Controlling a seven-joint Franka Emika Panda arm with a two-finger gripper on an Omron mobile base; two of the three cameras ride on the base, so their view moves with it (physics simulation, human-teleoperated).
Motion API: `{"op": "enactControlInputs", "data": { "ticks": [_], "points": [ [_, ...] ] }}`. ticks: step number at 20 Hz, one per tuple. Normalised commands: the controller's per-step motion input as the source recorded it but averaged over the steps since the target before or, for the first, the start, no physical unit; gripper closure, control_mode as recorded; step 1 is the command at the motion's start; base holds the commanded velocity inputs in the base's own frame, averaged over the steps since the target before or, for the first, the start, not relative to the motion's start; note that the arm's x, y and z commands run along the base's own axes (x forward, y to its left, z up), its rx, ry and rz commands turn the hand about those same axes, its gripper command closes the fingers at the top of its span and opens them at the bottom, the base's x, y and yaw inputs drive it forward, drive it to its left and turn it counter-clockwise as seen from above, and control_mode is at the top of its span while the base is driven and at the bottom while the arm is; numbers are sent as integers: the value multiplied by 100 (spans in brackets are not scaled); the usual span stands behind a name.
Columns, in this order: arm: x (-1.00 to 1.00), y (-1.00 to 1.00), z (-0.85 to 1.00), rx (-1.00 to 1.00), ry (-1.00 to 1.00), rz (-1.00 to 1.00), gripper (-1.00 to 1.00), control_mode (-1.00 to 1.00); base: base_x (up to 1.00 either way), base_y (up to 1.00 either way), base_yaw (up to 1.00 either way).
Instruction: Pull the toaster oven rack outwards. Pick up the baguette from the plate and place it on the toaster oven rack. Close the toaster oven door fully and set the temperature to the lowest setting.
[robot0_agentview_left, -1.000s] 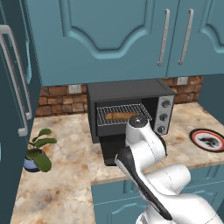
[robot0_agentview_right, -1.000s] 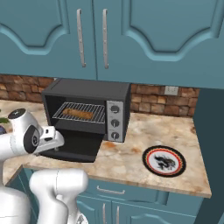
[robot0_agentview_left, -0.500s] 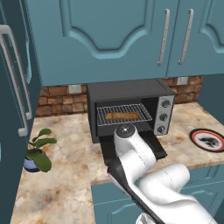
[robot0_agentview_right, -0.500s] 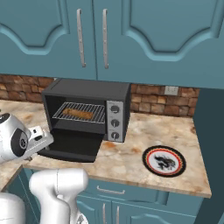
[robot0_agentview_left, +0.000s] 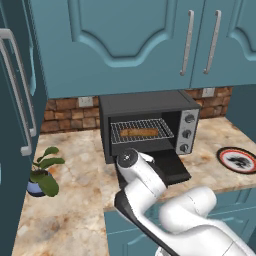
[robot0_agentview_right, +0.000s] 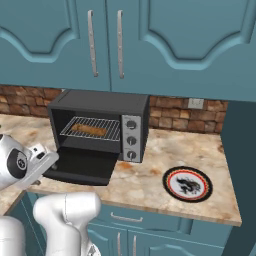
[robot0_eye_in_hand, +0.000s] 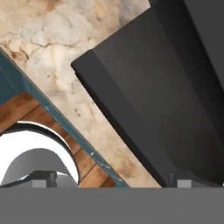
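Baguette on the rack, door down, jaws wide

The baguette (robot0_agentview_left: 139, 132) is seen on the toaster oven rack (robot0_agentview_left: 141, 131); the toaster oven door (robot0_eye_in_hand: 166, 105) is cropped at 3 o'clock in the hand view, jaws spread, nothing held.

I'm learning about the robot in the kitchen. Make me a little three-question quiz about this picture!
1. True or false: the toaster oven door hangs open.
2. Where is the baguette? A) on the plate B) on the toaster oven rack C) in the gripper
3. Fill in: the plate lies on the ____.

Key: 1 true. 2 B, it lies on the toaster oven rack. 3 counter.
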Motion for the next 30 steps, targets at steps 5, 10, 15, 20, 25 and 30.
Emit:
{"op": "enactControlInputs", "data": {
  "ticks": [5, 10, 15, 20, 25, 30],
  "points": [
    [33, 0, -9, -9, 0, 8, -100, -100, 0, 0, 0],
    [19, 0, -29, -3, 0, 9, -100, -100, 0, 0, 0],
    [2, 0, -42, -2, 0, 10, -100, -100, 0, 0, 0],
    [3, 0, -20, -2, -2, 10, -100, -100, 0, 0, 0],
    [14, 0, -11, -1, -9, 11, -100, -100, 0, 0, 0],
    [27, 0, -16, 0, -2, 11, -100, -100, 0, 0, 0]
  ]
}}
